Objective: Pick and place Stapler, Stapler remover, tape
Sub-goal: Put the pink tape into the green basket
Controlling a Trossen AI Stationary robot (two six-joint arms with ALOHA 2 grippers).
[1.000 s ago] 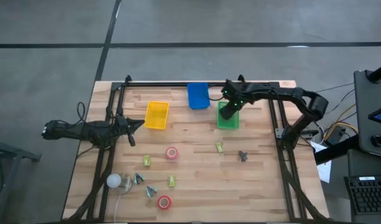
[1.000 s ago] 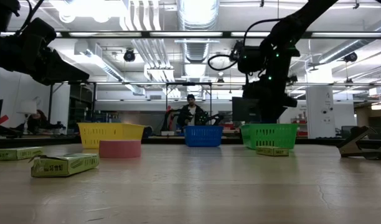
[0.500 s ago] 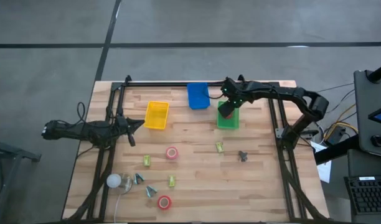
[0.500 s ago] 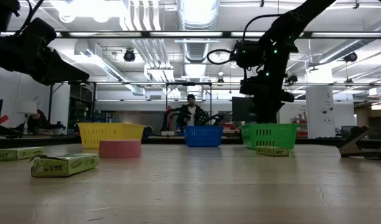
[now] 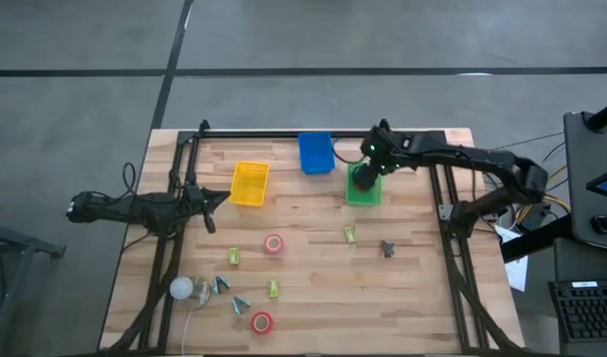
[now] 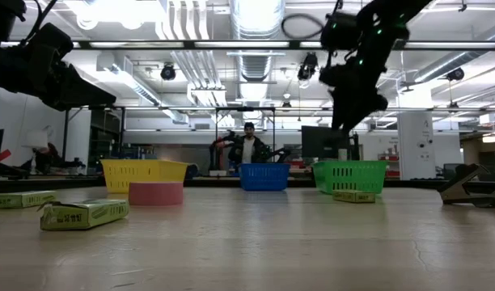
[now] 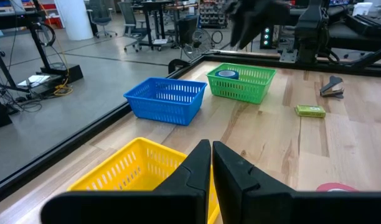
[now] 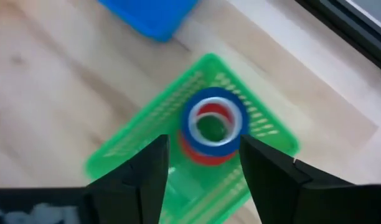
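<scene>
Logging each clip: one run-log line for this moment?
right pincer: open, above green basket | blue tape on red tape inside | left pincer: shut, waiting

Both arms were dark, jointed and slender, mounted on black rails framing the wooden counter (image 5: 303, 248). The right claw (image 8: 200, 165) had two blocky black fingers; small green lights glowed on its wrist. The left claw (image 7: 211, 163) had matte black fingers, and cables trailed from its arm.
</scene>
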